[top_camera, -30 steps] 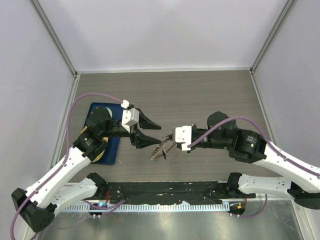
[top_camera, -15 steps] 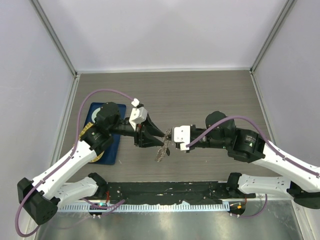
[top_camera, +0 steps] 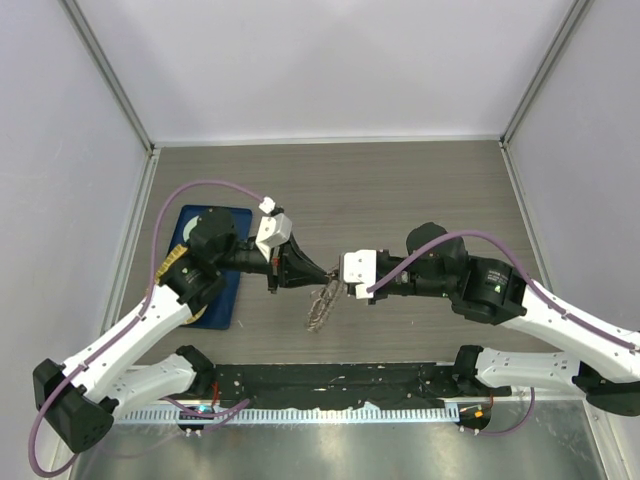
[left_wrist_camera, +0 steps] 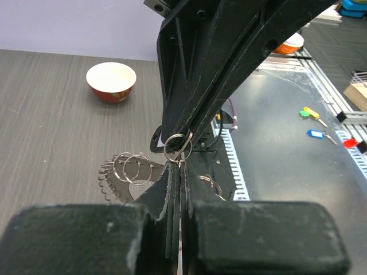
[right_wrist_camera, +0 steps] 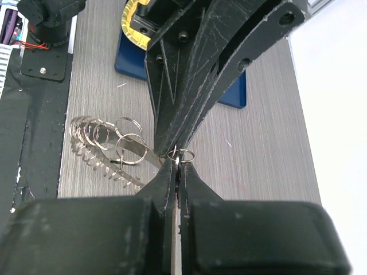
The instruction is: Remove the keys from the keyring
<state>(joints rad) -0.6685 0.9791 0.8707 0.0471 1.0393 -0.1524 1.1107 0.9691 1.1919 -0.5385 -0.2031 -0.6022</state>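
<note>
Early stage, I'd say nothing is off yet. left gripper (top_camera: 322,272) and right gripper (top_camera: 338,278) meet tip to tip mid-table, each pressed together on the same small split ring (left_wrist_camera: 178,148). keyring (top_camera: 319,306) trails below them; can't tell if it touches the table. I can make out the keys on the steel strip. Wrist views show the pinch; the top and right wrist views show the blue tray (top_camera: 228,292) beside the left arm

Bright even light, soft shadows, glare on steel strip (top_camera: 400,440), blurry near fingers (left_wrist_camera: 86,240) in wrist views.
</note>
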